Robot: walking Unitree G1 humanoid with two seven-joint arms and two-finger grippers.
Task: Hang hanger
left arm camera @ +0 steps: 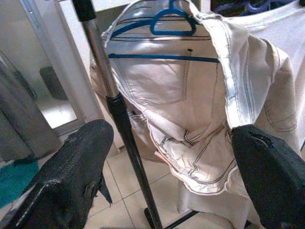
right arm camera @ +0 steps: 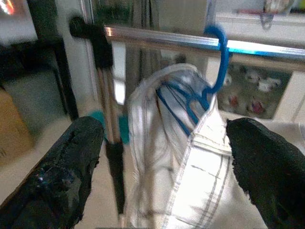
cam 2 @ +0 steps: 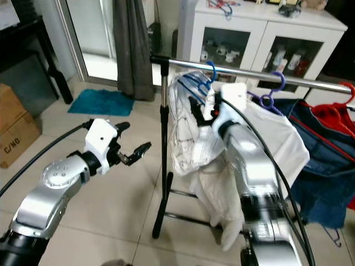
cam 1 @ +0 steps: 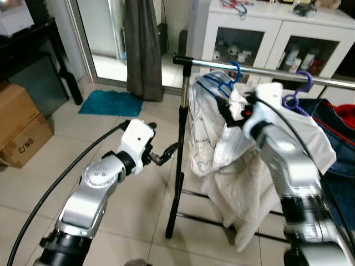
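A blue hanger (cam 1: 237,71) carries a white garment (cam 1: 208,130) and hooks over the silver rail (cam 1: 277,73) of a clothes stand, near the rail's left end. My right gripper (cam 2: 201,108) is held up against the garment just below the hanger's hook (right arm camera: 220,57); its fingers stand open, with nothing clamped between them. My left gripper (cam 2: 133,138) is open lower down, to the left of the stand's black pole (cam 1: 180,149) and apart from it. In the left wrist view the hanger (left arm camera: 171,21) and garment hang beyond the pole.
A purple hanger (cam 1: 302,83) with a white shirt hangs further right on the rail, then dark blue clothes (cam 2: 327,160) and a red hanger (cam 2: 349,91). A white cabinet (cam 1: 266,33) stands behind. Cardboard boxes (cam 1: 22,133), a teal mat (cam 1: 111,102) and a grey curtain (cam 1: 143,50) lie left.
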